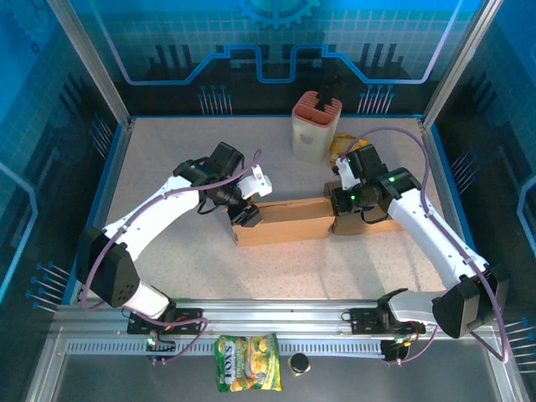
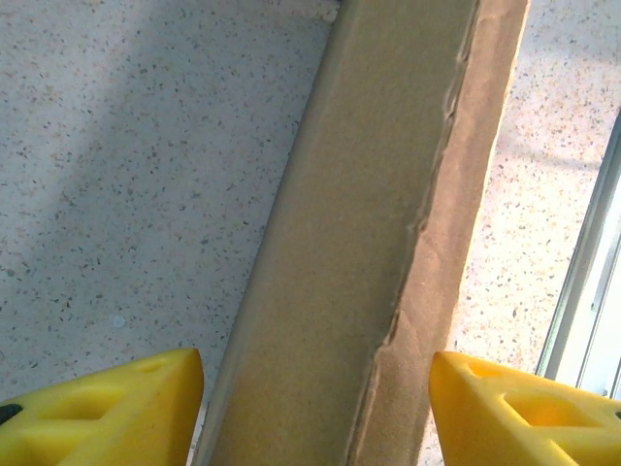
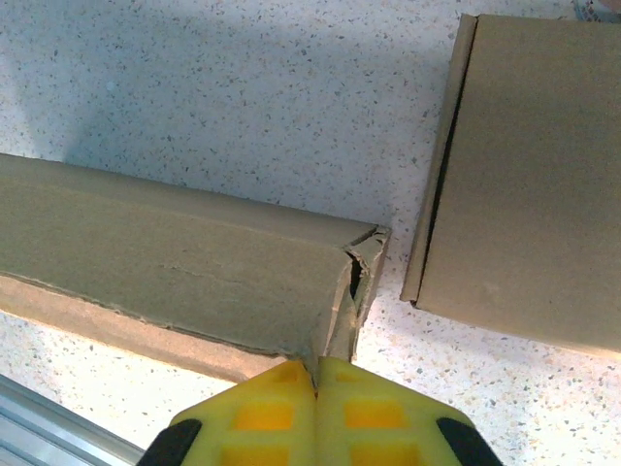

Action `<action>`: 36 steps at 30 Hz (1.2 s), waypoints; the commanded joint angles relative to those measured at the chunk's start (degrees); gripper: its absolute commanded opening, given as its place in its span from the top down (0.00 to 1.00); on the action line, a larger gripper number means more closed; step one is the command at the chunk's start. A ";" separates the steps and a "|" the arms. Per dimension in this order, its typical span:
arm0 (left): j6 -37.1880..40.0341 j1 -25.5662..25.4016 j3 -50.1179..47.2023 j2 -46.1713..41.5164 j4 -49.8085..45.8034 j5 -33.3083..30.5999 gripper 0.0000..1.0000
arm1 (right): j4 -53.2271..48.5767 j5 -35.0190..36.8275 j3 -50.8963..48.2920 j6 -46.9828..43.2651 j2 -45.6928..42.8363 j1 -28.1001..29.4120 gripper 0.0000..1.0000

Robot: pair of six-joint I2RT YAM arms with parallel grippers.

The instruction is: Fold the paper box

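A long brown paper box [image 1: 285, 219] lies across the middle of a speckled surface [image 1: 167, 142], with a robot arm at each end. The left end effector [image 1: 245, 214] hangs over the box's left end. Its yellow fingers [image 2: 116, 413] are parted, one on each side of the cardboard, and grip nothing. It looks placed to press the walls inward.

At the right end, the right end effector [image 1: 342, 211] has its jaws pressed together on what appears to be a crumpled corner flap, probably to anchor that end.

From overhead you can also see a beige container [image 1: 316, 126] behind the box and a snack bag [image 1: 247, 373] by the near rail. The right wrist view brings out the torn corner and a second flat cardboard box [image 3: 524, 175] lying just beside it, not touching. The left wrist view reveals a ragged edge running along the box's length.
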 commanded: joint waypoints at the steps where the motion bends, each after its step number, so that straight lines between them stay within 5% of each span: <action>1: -1.58 0.20 -0.06 -1.65 0.23 2.26 0.38 | -1.20 -2.25 1.09 4.80 0.64 1.01 1.00; 29: -3.57 -0.25 0.44 0.46 0.62 3.72 0.41 | -2.94 -3.67 1.71 10.15 1.29 -1.30 1.00; 36: -11.22 1.81 0.38 -3.57 5.44 5.75 0.38 | -1.05 -1.92 -2.23 8.41 -0.30 -1.57 1.00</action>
